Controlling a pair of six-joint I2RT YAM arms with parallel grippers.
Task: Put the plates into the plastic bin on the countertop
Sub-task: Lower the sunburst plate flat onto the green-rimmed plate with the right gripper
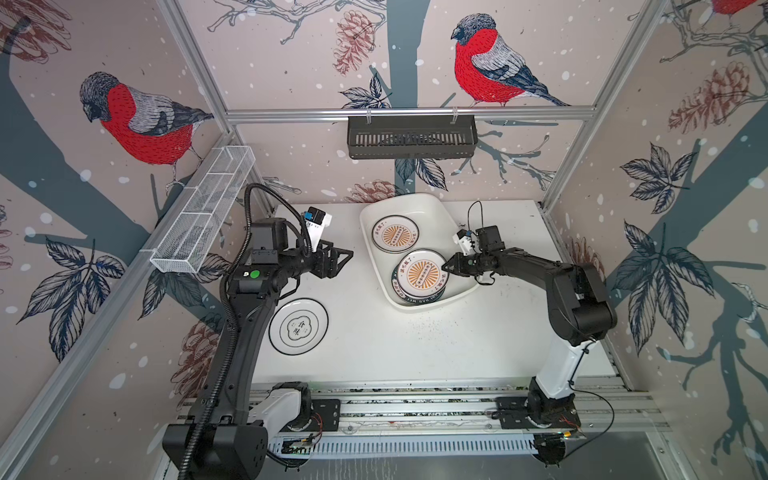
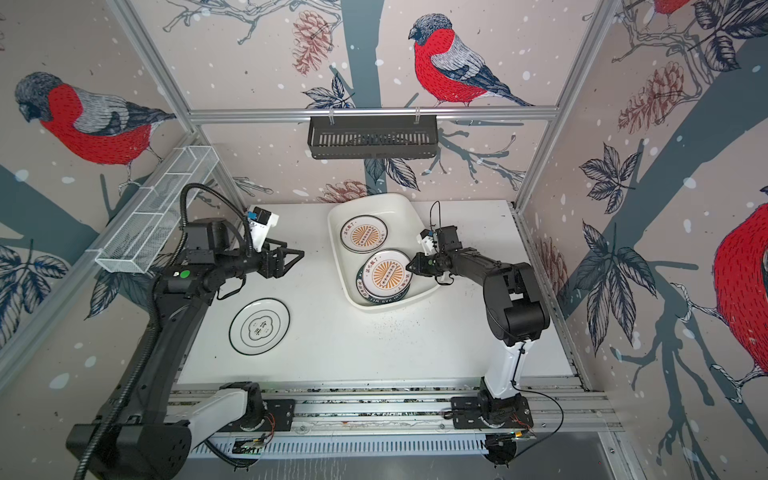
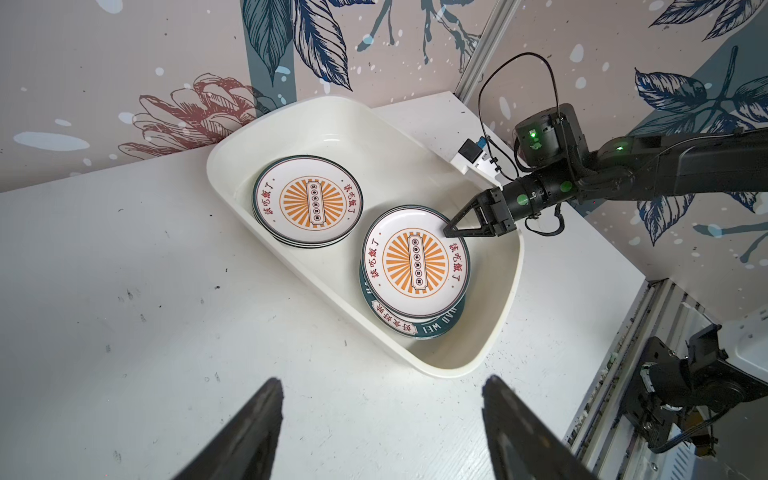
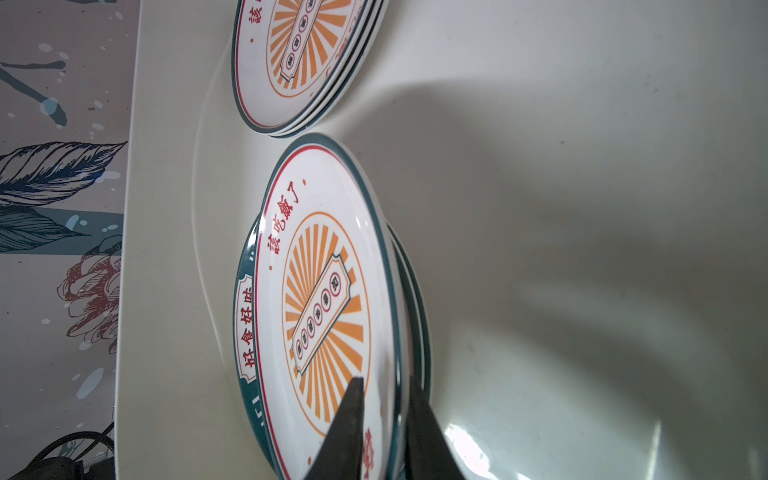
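- The desk point(image 1: 415, 345) is mostly bare. In front of the plastic bin and to its left there is wide open room for an arm to travel. Behind the bin the back wall is close.
- The plastic bin point(image 1: 407, 203) sits skewed at the back of the desk. Its low flared walls are the only edge a plate has to clear, and bare floor remains along its right wall.
- The back stack point(image 1: 395, 234) in the bin appears to hold three plates. The front stack has a sunburst plate point(image 1: 420, 274) lying slightly off-centre on green-lettered plates point(image 3: 432, 328), so about six look done.
- The lone plate point(image 1: 298, 327) with the emblem lies flat on the desk, well apart from the bin, off its front-left corner. It looks like the only one left.
- The right gripper point(image 4: 386, 386) is inside the bin. Its fingers are narrowly apart, straddling the sunburst plate's rim, and I cannot tell whether they pinch it or are loose.
- The left gripper point(image 3: 382, 386) hovers left of the bin, its fingers spread wide and empty.
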